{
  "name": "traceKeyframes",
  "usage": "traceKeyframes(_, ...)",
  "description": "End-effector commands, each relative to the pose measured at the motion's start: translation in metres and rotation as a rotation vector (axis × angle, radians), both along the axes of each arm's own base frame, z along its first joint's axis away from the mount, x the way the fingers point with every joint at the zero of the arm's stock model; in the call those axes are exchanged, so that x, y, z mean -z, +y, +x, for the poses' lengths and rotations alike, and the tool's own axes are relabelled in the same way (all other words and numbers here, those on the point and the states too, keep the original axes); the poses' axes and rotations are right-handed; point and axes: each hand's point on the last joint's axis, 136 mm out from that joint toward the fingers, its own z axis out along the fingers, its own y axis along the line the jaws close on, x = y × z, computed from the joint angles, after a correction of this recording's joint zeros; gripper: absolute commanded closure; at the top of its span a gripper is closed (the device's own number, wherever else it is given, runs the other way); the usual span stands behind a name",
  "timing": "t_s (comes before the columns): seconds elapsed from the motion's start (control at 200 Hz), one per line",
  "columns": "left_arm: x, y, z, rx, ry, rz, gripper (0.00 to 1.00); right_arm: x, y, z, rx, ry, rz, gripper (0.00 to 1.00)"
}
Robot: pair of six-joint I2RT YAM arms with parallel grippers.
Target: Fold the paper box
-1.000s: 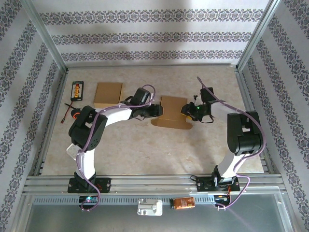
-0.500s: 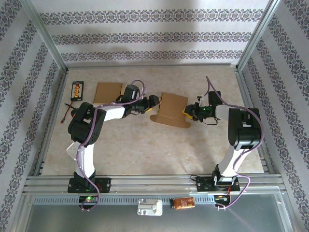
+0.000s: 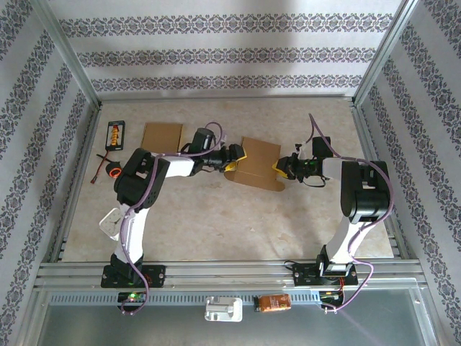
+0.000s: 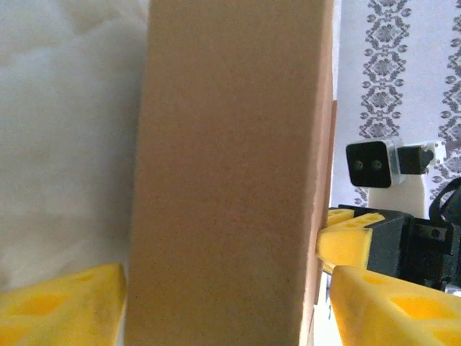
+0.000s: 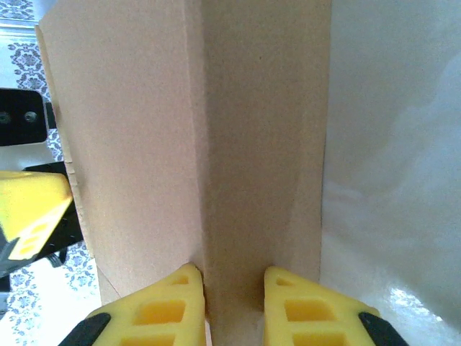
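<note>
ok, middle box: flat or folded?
Partly folded. In the right wrist view the box shows two panels meeting at an angle along a crease.

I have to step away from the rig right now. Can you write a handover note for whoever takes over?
Left tool: open, fingers straddling one end of the brown cardboard paper box; contact unclear.
Right tool: shut on a panel at the box's other end.
Box: mid-table between the arms, partly formed, tabs sticking out at its near edge.
Done: both tools placed on it.
To do: fold the tabs in, close it.
</note>
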Motion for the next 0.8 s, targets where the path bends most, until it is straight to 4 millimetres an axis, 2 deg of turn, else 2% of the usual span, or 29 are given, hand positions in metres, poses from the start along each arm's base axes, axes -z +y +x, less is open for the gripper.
traceKeyframes(0.0, -0.017, -0.031, -0.006, 0.036, 0.02, -0.166, 0.3, 0.033, -0.009, -0.014, 0.032, 0.101, -0.054, 0.82)
traceKeyframes(0.105, -0.022, -0.049, -0.008, 0.032, 0.036, -0.238, 0.37, 0.033, -0.01, -0.012, 0.039, 0.104, -0.058, 0.82)
traceKeyframes(0.205, -0.029, -0.049, -0.004, -0.009, 0.034, -0.266, 0.48, 0.031, -0.01, -0.013, 0.037, 0.1, -0.062, 0.81)
traceKeyframes(0.28, -0.036, -0.044, -0.001, -0.038, 0.023, -0.244, 0.57, 0.023, -0.01, -0.014, 0.039, 0.086, -0.066, 0.72)
traceKeyframes(0.36, -0.041, -0.034, 0.0, -0.069, 0.017, -0.178, 0.63, -0.001, -0.009, -0.014, 0.043, 0.034, -0.064, 0.63)
traceKeyframes(0.46, -0.047, -0.018, 0.001, -0.112, 0.014, -0.085, 0.7, -0.048, -0.013, -0.011, 0.077, -0.087, -0.111, 0.46)
traceKeyframes(0.52, -0.052, -0.008, 0.001, -0.141, 0.015, -0.055, 0.73, -0.079, -0.018, -0.01, 0.109, -0.182, -0.16, 0.4)
traceKeyframes(0.535, -0.053, -0.005, 0.001, -0.151, 0.018, -0.052, 0.73, -0.087, -0.019, -0.01, 0.115, -0.216, -0.176, 0.37)
traceKeyframes(0.575, -0.056, 0.0, 0.001, -0.176, 0.032, -0.054, 0.73, -0.111, -0.017, -0.01, 0.114, -0.335, -0.239, 0.21)
traceKeyframes(0.62, -0.057, 0.009, 0.001, -0.216, 0.063, -0.062, 0.75, -0.138, -0.008, -0.015, 0.083, -0.517, -0.357, 0.12)
traceKeyframes(0.675, -0.061, 0.019, -0.001, -0.267, 0.099, -0.072, 0.76, -0.166, 0.01, -0.027, 0.007, -0.776, -0.53, 0.08)
traceKeyframes(0.715, -0.062, 0.027, -0.004, -0.307, 0.132, -0.064, 0.77, -0.183, 0.029, -0.04, -0.078, -0.981, -0.633, 0.05)
traceKeyframes(0.794, -0.066, 0.045, -0.011, -0.369, 0.165, -0.015, 0.77, -0.195, 0.07, -0.075, -0.335, -1.373, -0.758, 0.02)
